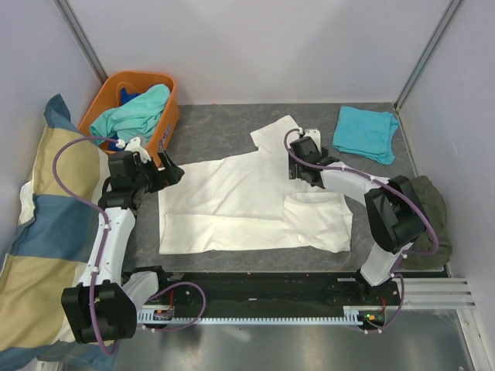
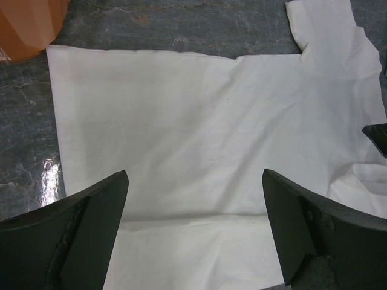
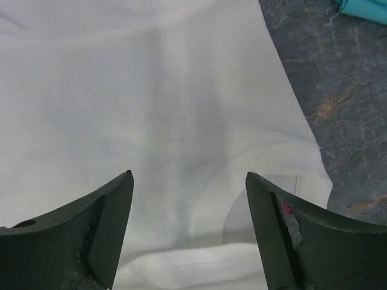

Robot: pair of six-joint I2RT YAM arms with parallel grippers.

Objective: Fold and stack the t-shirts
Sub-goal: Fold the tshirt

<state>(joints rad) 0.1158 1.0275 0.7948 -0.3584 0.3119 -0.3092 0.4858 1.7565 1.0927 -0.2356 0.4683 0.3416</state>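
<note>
- The cream-white t-shirt (image 1: 240, 193) lies spread on the grey table (image 1: 216, 135) between my two arms, hem end toward my left and shoulder end toward my right.
- Its near long side looks turned in over the body, and the near sleeve lies flat on top; the far sleeve sticks out toward the back wall, unfolded.
- My left gripper (image 1: 172, 171) hangs at the hem end, close to the orange basket (image 1: 172, 116). Its jaws are spread as wide as they go, with nothing between them — only white cloth below.
- My right gripper (image 1: 303, 147) sits over the shoulder end, beside the far sleeve. Those jaws are also well apart and hold nothing; whether the tips touch the fabric I cannot tell.
- I judge this to be mid-fold on the first shirt: one side is in and the far side is yet to come over.
- Next move, as I see it: pinch the far hem corner with the left, the far sleeve or shoulder with the right, and carry both toward me together — evenly, or the soft cotton will skew.
- One turquoise tee (image 1: 365, 133) lies folded at the far right, likely the stack's start. A mint-green tee (image 1: 135, 116) and a blue one (image 1: 131, 94) wait crumpled in the basket.
</note>
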